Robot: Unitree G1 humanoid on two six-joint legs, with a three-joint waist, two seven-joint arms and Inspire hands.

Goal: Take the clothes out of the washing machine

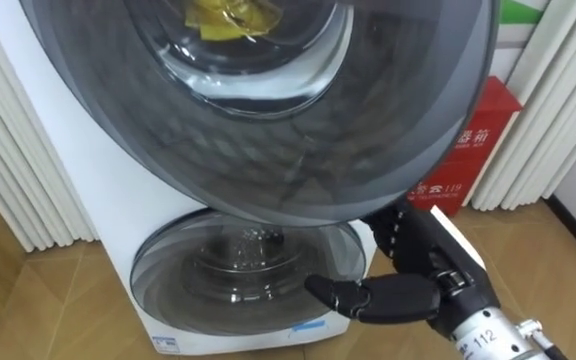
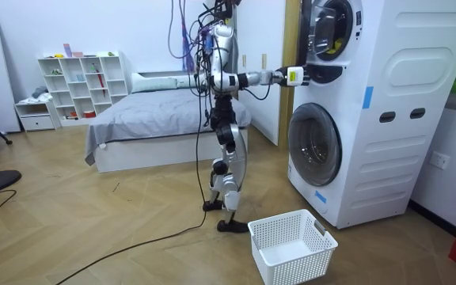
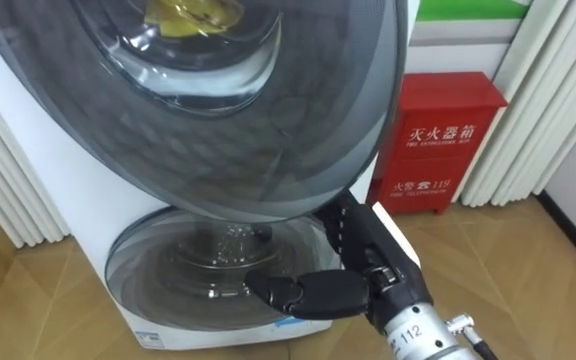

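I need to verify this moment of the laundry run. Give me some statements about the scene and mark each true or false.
1. The right hand is at the lower rim of the upper door. True.
2. The lower door stands open. False: it is shut.
3. A yellow cloth shows through the upper door's glass. True.
4. The white basket sits on top of the machine. False: it stands on the floor by the robot's feet, in front of the machine.
5. A red box stands to the right of the machine. True.
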